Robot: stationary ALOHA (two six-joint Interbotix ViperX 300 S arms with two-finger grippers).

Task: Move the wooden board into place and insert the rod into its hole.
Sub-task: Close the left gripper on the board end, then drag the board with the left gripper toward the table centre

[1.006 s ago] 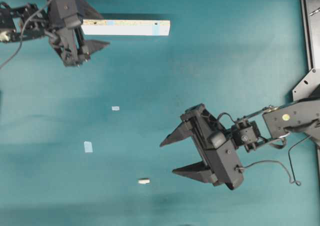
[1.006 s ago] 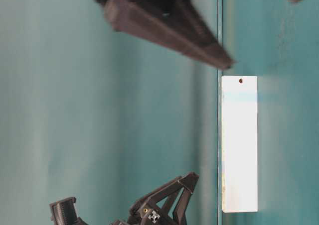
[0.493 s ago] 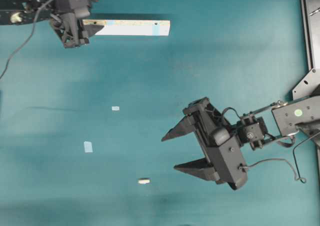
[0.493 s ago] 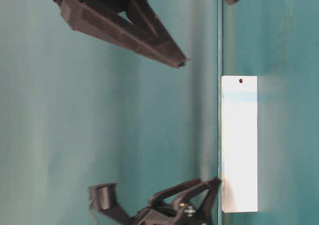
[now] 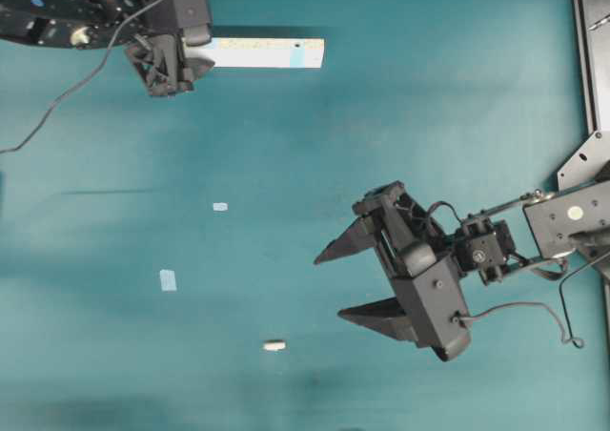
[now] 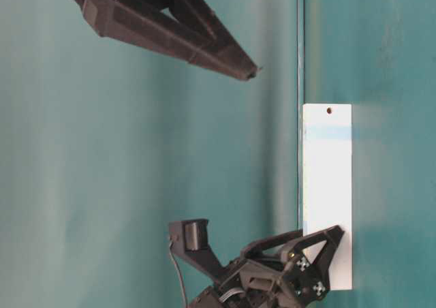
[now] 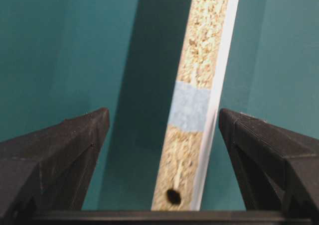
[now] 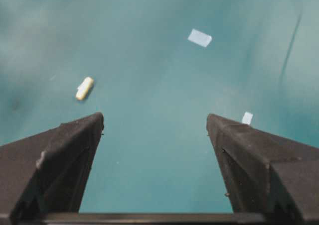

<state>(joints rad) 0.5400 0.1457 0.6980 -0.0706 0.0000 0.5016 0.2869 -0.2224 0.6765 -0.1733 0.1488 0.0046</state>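
We see the wooden board (image 5: 265,52) lying flat at the top of the teal table (image 5: 286,145). It has a small dark hole (image 5: 297,44) near its right end and a pale-blue tape band (image 5: 296,59) there too. Our left claw (image 5: 205,57) is spread wide around the board's left end, one finger on each side. It may not be touching the board; we cannot quite tell. The rod (image 5: 274,345) lies alone near the bottom of the table. Our right claw (image 5: 330,283) is wide open with nothing in it, well apart from the rod. Two small tape squares (image 5: 169,279) lie on the table.
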